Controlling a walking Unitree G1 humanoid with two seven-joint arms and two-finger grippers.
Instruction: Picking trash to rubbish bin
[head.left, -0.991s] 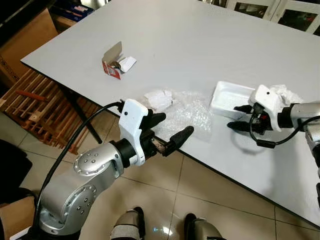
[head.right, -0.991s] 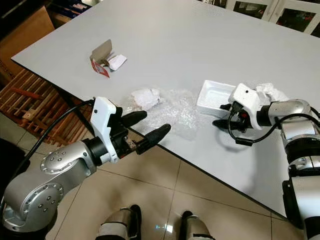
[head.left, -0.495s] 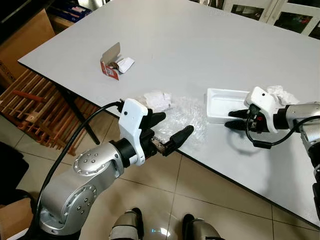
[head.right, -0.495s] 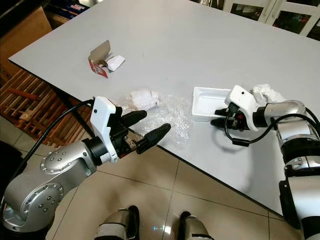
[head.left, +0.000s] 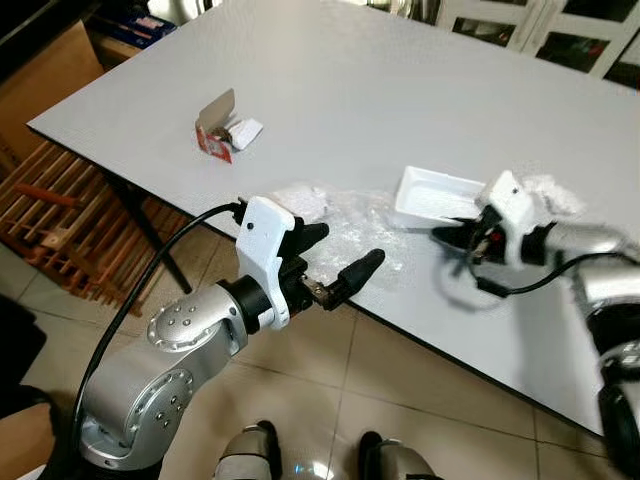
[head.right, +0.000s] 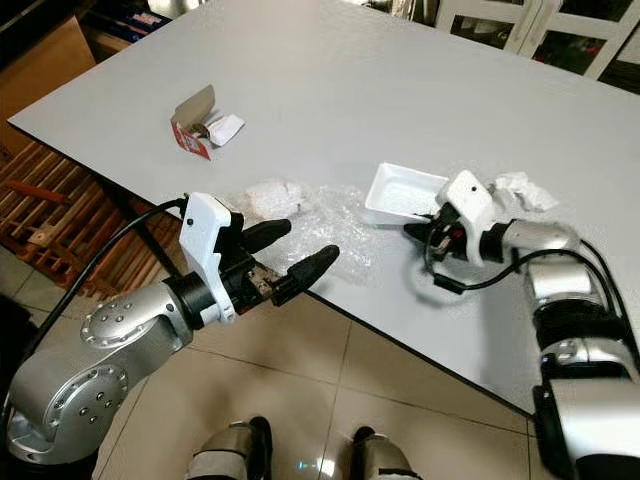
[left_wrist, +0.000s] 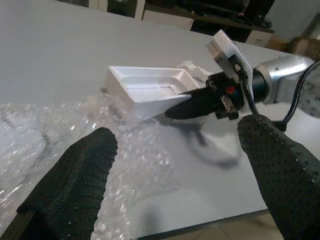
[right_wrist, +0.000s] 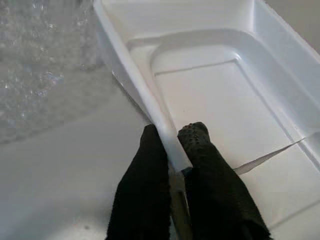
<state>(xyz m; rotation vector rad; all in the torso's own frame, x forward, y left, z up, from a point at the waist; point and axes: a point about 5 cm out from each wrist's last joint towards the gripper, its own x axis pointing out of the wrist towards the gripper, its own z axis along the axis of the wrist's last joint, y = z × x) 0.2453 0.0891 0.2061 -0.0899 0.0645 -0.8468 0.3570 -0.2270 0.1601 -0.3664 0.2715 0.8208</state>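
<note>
A white foam tray (head.left: 433, 193) lies on the grey table (head.left: 350, 90), and my right gripper (right_wrist: 172, 150) is shut on its near wall, one finger inside and one outside. The tray's left end reaches a sheet of bubble wrap (head.left: 368, 237). A crumpled white paper wad (head.left: 303, 200) rests at the wrap's left edge. Behind the right wrist lies a crumpled tissue (head.left: 548, 190). A torn red and brown carton (head.left: 220, 133) sits far left. My left gripper (head.left: 336, 256) hangs open at the table's front edge, level with the bubble wrap (left_wrist: 125, 150), nothing between its fingers.
A slatted wooden rack (head.left: 60, 220) stands on the tiled floor under the table's left corner, with a cardboard box (head.left: 45, 75) behind it. Dark-fronted cabinets (head.left: 560, 40) line the far side. My feet (head.left: 250, 445) are on the tiles below.
My right gripper has pulled the foam tray to the left, toward the bubble wrap, away from the tissue. The left arm has stayed where it was, open.
</note>
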